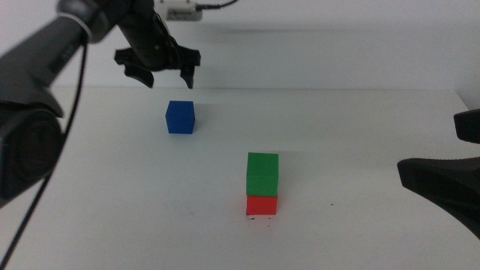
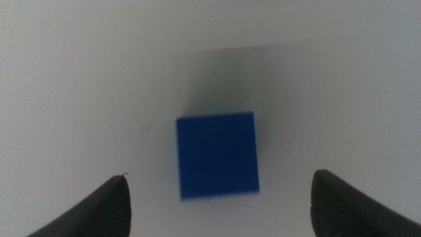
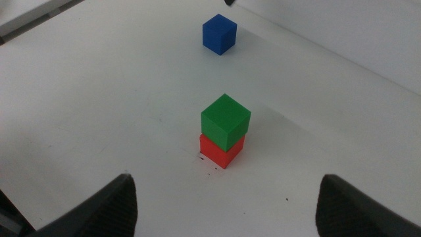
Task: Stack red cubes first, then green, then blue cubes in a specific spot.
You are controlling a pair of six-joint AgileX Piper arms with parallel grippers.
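Well, no brand, label or writing can be read on any of the blocks or on either arm. The table (image 1: 360, 150) is plain matte white, and the wall behind it is just as pale and bare.

Counting up: 3 cubes, 1 of each colour, and 2 arms. Taking the green cube (image 1: 262, 173) as the landmark, it sits squarely on top of the red cube (image 1: 262, 205), touching it, as a stack of 2. At the foot of that stack, just in front of the red cube, a few tiny black specks (image 1: 261, 219) dot the white surface. The blue cube (image 1: 180, 117) stands alone on the table, well apart from the green cube, farther back and off toward the left arm's side.

The left gripper (image 1: 166, 75) hangs in the air above and a little behind the blue cube, not touching it; its 2 dark jaws are spread wide, and its wrist view shows the blue cube lying between them below. The right gripper (image 3: 227, 204) waits off to the right of the green cube, high above the table, jaws also spread wide and holding nothing.
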